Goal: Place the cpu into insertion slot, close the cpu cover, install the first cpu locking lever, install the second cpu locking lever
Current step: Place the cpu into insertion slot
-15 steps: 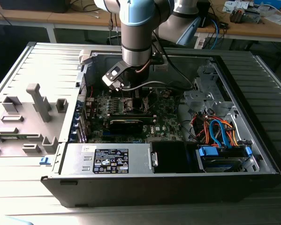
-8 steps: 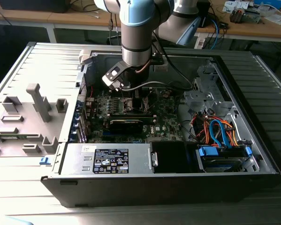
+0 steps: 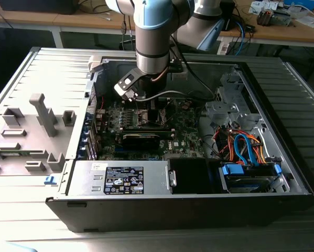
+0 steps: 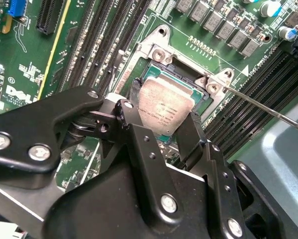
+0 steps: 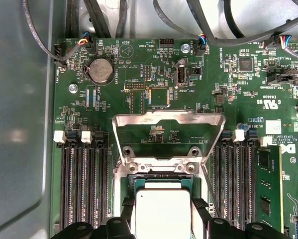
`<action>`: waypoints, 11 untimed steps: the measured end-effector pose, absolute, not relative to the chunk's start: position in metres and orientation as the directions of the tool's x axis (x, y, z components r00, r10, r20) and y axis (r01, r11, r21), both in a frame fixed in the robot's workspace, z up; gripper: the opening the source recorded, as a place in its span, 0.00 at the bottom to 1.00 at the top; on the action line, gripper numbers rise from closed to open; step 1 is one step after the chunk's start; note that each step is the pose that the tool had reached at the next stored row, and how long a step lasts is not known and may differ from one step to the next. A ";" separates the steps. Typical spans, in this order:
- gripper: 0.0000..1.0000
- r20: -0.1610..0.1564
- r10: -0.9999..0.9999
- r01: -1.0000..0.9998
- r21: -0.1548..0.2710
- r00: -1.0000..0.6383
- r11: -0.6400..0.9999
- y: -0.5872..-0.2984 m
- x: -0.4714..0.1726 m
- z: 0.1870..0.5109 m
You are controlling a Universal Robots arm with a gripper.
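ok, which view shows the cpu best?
Second wrist view: the cpu shows its metal top, held in the gripper at the socket. First wrist view crops it at the edge; in the exterior view the arm hides it.

A robot arm [image 3: 155, 47] hung inside an open computer case [image 3: 295, 173], gripper [image 3: 148, 104] low over the motherboard [image 3: 185, 136], well away from the orange and blue cables [image 3: 241, 147].

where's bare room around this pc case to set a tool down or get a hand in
Free: ribbed table nearer the camera than the case and at the exterior view's right. Crowded: the socket, where the jaws hold the cpu, and the drive cables.
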State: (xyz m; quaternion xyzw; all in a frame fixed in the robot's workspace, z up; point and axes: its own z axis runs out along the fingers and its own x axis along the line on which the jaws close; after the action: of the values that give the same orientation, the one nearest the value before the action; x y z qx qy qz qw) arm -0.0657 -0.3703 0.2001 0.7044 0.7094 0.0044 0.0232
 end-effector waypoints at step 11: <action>0.55 -0.024 1.000 0.999 0.041 -0.006 0.007 -0.370 -0.065 0.197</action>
State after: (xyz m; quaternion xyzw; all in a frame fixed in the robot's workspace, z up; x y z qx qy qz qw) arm -0.0654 -0.3697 0.1974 0.7045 0.7093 0.0059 0.0228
